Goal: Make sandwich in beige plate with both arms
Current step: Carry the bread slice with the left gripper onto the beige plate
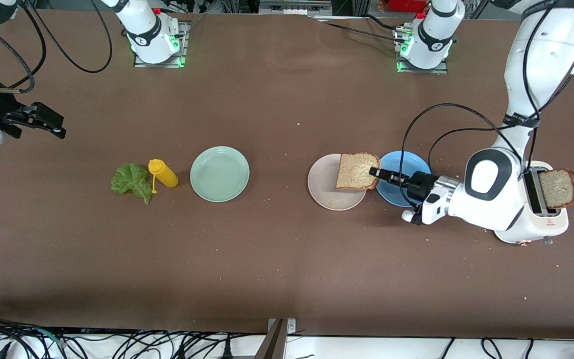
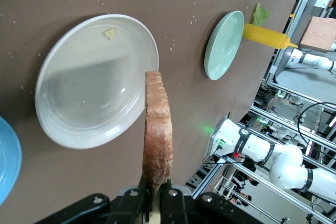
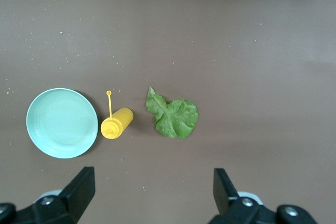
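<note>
- Front view: left gripper (image 1: pixel 377 174) is clamped on one edge of a bread slice (image 1: pixel 357 171), holding it over the beige plate (image 1: pixel 325 185). Blue plate (image 1: pixel 395 163) lies beneath the gripper. Second slice (image 1: pixel 559 188) stands in the toaster (image 1: pixel 546 219). Right gripper (image 1: pixel 43 122) waits, raised at its end of the table.
- Left wrist view: slice (image 2: pixel 158 129) stands edge-on between the shut jaws, above the plate (image 2: pixel 73 87).
- Right wrist view: jaws spread apart, empty; lettuce (image 3: pixel 173 115), mustard bottle (image 3: pixel 116 124) and green plate (image 3: pixel 62 123) lie below.
</note>
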